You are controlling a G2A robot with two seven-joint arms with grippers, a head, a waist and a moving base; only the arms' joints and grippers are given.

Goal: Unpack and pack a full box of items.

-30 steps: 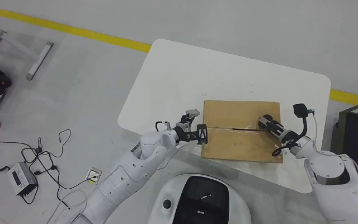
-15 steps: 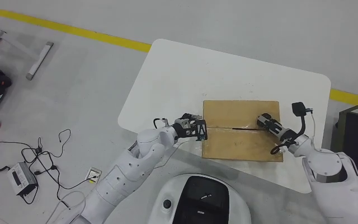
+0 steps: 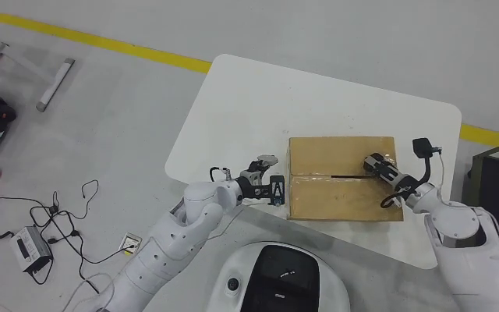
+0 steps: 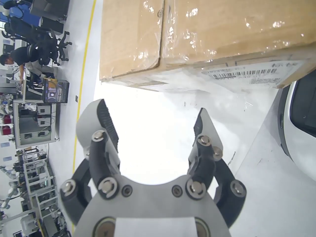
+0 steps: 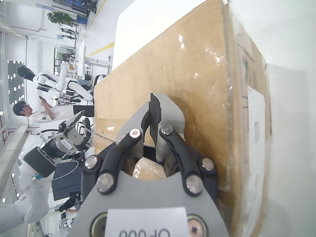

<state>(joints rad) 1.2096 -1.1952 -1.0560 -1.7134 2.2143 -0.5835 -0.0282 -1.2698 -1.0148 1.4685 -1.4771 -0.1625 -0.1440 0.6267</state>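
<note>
**Shut box on the surface, one end effector at its end, one over its lid**

Top view: The brown cardboard box (image 3: 343,199) sits on the white surface (image 3: 312,101), toward the edge nearest the robot. Its flaps are down, and a dark slit runs along part of the middle seam. The left end effector (image 3: 278,189) is just beside the box's short left end, level with the seam. The right end effector (image 3: 373,163) lies over the lid near the right end, by the end of that slit.

Left wrist view: The left end effector (image 4: 153,113) is spread wide, with nothing between its ribbed pads (image 4: 105,117) but bare surface (image 4: 158,136). The box (image 4: 209,18) stands just ahead, apart from the fingertips. Clear tape (image 4: 177,48) glints across the seam and down over the edge. A barcode label (image 4: 246,72) lies on the side facing this arm.

Right wrist view: The right end effector (image 5: 153,104) has its fingers pressed together and holds nothing. It hangs over the top of the box (image 5: 192,75), and I cannot tell whether the tips touch the cardboard. A white label (image 5: 256,124) sits on the box's end face. Beyond the box's far end, the left end effector (image 5: 74,134) shows farther off.
</note>
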